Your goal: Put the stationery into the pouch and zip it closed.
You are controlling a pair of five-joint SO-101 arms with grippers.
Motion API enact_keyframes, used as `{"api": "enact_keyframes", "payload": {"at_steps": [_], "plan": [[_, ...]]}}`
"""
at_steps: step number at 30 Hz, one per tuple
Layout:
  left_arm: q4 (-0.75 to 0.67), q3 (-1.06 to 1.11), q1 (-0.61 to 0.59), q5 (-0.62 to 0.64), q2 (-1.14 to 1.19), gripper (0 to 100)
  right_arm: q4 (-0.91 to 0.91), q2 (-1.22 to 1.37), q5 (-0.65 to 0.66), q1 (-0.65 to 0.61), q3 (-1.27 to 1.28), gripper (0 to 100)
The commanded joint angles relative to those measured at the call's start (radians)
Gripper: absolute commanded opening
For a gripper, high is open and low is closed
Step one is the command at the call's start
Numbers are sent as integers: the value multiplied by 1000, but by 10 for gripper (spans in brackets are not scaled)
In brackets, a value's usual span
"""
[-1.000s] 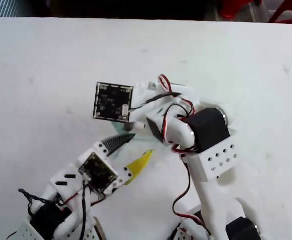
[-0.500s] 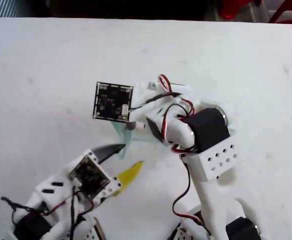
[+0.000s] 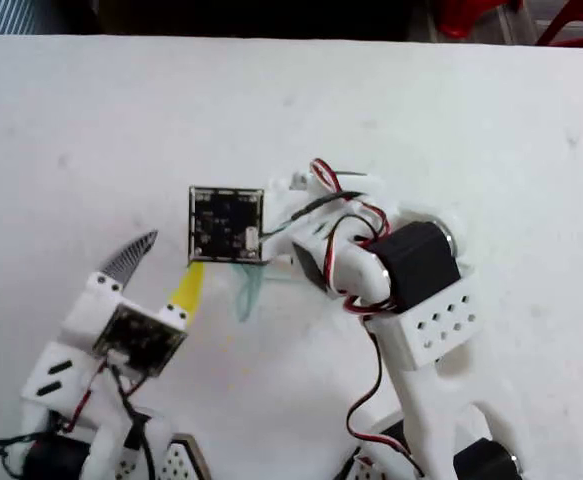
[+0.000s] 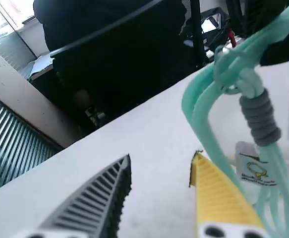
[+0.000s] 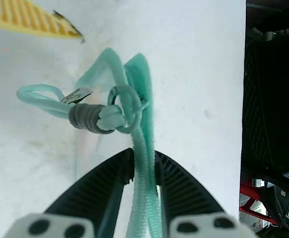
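**Right gripper pinching the pouch's cord, left gripper standing open beside it**

The right arm point(image 3: 411, 290) is rising from the near edge of the table point(image 3: 121, 120) and bending over toward its middle, wrist turned downward. The right gripper point(image 5: 143, 152) is pressing its black fingers together on the teal cord point(image 5: 115, 69), just behind the grey wrap point(image 5: 87, 119) that is binding the cord's loops. The see-through pouch point(image 4: 251, 171) is hanging from this cord, over the middle of the table.

The left arm point(image 3: 81, 350) is crouching low at the near left, pointing toward the pouch. The left gripper point(image 3: 175, 253) is holding nothing, with its black and yellow fingers spread wide. The yellow fingertip is sitting near the cord without touching it.
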Motion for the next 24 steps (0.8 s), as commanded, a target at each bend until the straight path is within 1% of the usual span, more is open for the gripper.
{"api": "enact_keyframes", "payload": {"at_steps": [1, 4, 6, 9, 12, 15, 20, 22, 24], "plan": [[-152, 118, -16, -52, 2, 215, 15, -28, 63, 1, 12, 18], [-287, 222, -13, -74, 2, 215, 15, -35, 69, 1, 12, 18], [-324, 258, -12, -74, 2, 215, 13, -33, 69, 1, 12, 18], [-275, 233, -12, -68, 2, 215, 7, -33, 71, 16, 14, 18], [-173, 163, -12, -68, 2, 215, 7, -33, 72, 18, 14, 18], [-107, 97, -8, -72, 2, 215, 5, -31, 72, 13, 14, 18], [-26, 44, 110, -69, 2, 215, 2, -31, 72, 15, 14, 18], [-23, 44, 139, -69, 2, 215, 7, -33, 72, 16, 14, 18], [-72, 66, 145, -68, 2, 215, 8, -33, 71, 16, 14, 18]]}}
